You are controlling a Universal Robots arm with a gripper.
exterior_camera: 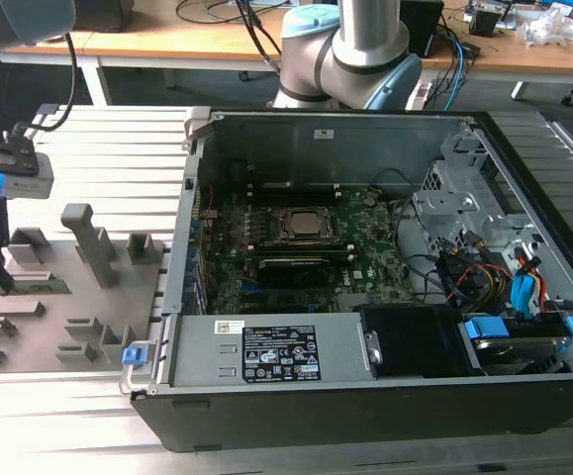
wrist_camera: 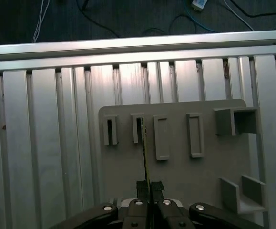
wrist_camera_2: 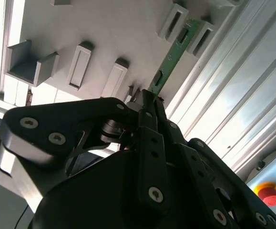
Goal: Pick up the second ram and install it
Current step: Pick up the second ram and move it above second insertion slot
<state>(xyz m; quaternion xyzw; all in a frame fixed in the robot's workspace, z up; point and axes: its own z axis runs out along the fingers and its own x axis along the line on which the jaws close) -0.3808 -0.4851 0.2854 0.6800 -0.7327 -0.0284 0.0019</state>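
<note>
Second wrist view, entry one: gripper (wrist_camera_2: 149, 101), jaws clenched on the near end of the second ram (wrist_camera_2: 168, 59), a narrow green stick with small dark chips. Far end of stick free in the air, seen against two raised holder blocks on the grey fixture plate (wrist_camera_2: 104, 33); lifted out of the holder.

First wrist view, same item seen edge-on: thin line from the clamp towards one slot block in a row of such blocks. Plate flat on the ribbed aluminium table (wrist_camera: 42, 143).

Exterior view, destination: open computer case (exterior_camera: 345, 134), motherboard (exterior_camera: 365, 237) exposed inside. Fixture plate outside the case, toward the exterior view's left, well apart from the motherboard.

Status, by judgement: grasp made; withdrawal from the holder done; carry to the case and seating on the motherboard not yet done. Early stage, most of the task outstanding.
</note>
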